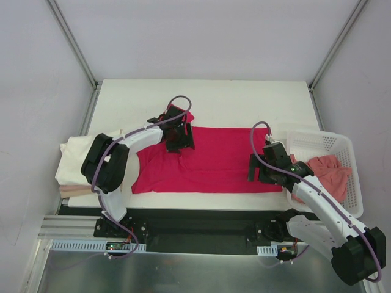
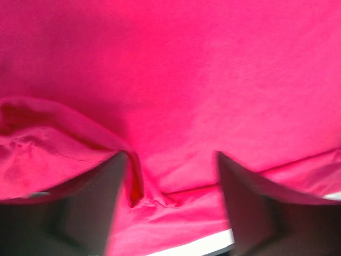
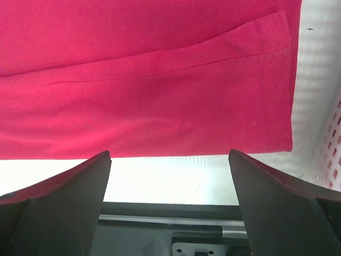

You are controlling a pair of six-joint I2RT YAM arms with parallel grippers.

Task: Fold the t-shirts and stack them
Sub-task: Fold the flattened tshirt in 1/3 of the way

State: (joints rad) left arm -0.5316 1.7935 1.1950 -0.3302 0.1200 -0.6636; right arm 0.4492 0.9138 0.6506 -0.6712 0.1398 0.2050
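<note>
The crimson-pink t-shirt [image 1: 211, 160] lies partly folded across the middle of the table. My left gripper [image 1: 178, 141] hangs over its upper left part near a sleeve; its jaws stand open with wrinkled cloth [image 2: 160, 197] between them. My right gripper [image 1: 259, 172] is open and empty over the shirt's right hem [image 3: 277, 80], above the cloth. The cream-white t-shirt [image 1: 76, 160] lies folded at the left edge on a salmon-pink layer [image 1: 76, 191]. Another salmon-pink t-shirt [image 1: 330, 172] lies crumpled in the basket.
A white plastic mesh basket [image 1: 345, 146] stands at the right edge of the table, close to my right arm. The table's near edge and a black rail [image 3: 170, 218] run just below the shirt's front edge. White walls surround the table.
</note>
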